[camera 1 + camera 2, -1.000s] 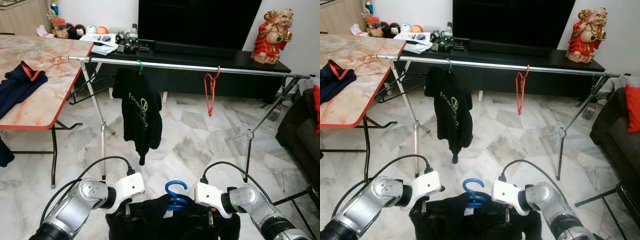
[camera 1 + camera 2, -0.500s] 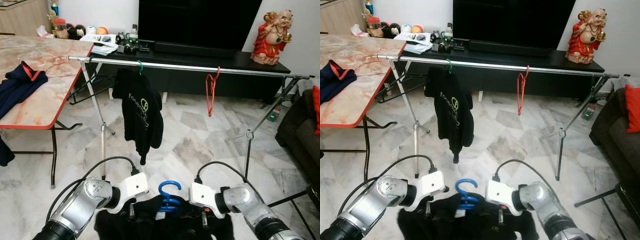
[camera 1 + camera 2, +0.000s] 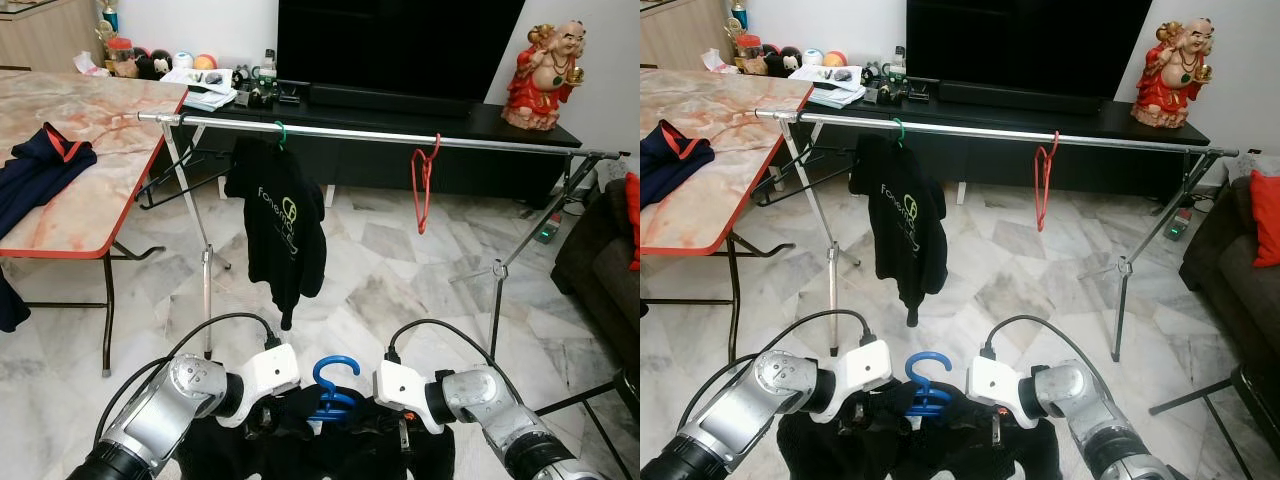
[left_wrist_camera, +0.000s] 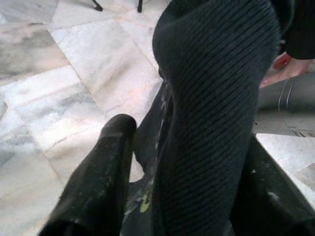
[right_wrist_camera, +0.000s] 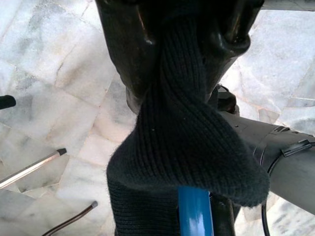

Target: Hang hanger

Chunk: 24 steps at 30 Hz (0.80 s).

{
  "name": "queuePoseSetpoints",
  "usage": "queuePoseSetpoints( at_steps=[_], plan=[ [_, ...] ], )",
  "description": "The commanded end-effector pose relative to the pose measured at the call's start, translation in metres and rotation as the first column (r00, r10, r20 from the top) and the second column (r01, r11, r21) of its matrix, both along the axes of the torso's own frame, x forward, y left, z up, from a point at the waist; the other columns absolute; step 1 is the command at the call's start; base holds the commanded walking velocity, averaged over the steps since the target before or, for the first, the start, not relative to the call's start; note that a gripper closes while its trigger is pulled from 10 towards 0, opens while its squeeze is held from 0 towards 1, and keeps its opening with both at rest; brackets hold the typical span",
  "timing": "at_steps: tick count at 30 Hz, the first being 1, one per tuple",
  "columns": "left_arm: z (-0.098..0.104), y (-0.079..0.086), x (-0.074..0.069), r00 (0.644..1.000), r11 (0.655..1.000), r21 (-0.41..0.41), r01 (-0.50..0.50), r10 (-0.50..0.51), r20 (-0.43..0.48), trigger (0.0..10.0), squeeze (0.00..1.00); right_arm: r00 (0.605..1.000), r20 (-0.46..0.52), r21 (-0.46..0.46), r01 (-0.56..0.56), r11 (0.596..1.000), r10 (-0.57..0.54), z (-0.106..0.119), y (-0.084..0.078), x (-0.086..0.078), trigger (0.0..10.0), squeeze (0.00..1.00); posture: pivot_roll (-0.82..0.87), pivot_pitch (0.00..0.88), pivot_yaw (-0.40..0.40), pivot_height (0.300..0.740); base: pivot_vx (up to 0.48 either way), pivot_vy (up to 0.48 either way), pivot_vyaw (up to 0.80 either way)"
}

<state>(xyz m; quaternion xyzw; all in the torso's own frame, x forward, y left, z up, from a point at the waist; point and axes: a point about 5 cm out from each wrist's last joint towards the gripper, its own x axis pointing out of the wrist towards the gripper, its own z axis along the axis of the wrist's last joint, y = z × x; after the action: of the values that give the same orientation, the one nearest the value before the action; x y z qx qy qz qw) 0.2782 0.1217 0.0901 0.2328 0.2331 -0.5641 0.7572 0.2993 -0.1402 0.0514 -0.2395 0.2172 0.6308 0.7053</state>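
You had the blue hanger [image 3: 333, 385] low between both grippers, well short of the rail [image 3: 400, 135], with a black garment [image 3: 940, 450] draped on it. The left gripper [image 4: 177, 162] was open around knit fabric and the right gripper [image 5: 189, 54] pinched knit fabric between its fingers.

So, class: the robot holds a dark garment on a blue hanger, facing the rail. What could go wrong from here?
1. The left gripper is open and the right gripper pinches only knit fabric, so the blue hanger might slip out of the dark garment.
2. The rail stands far off, so walking could shake things loose.
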Motion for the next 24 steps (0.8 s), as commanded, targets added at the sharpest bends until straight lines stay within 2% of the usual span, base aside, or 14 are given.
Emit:
queuePoseSetpoints(
  at_steps=[1,24],
  plan=[
    [0.0018,-0.0029,-0.0011,1.0,1.0,-0.011,0.011,-0.011,-0.003,0.0,0.0,0.999,0.039,0.029,0.011,1.0,-0.012,0.0084,-0.0014,0.0046,0.0,0.0,0.12,0.0,-0.1,0.74,0.0,0.0,0.0],
    [0.0042,-0.0064,-0.0043,0.999,0.999,-0.028,0.028,-0.029,-0.026,0.0,0.0,0.998,0.048,0.029,0.034,0.999,-0.036,0.0086,0.0,0.0072,0.0,0.0,0.13,0.0,-0.105,0.74,0.0,0.0,0.0]
  ],
)
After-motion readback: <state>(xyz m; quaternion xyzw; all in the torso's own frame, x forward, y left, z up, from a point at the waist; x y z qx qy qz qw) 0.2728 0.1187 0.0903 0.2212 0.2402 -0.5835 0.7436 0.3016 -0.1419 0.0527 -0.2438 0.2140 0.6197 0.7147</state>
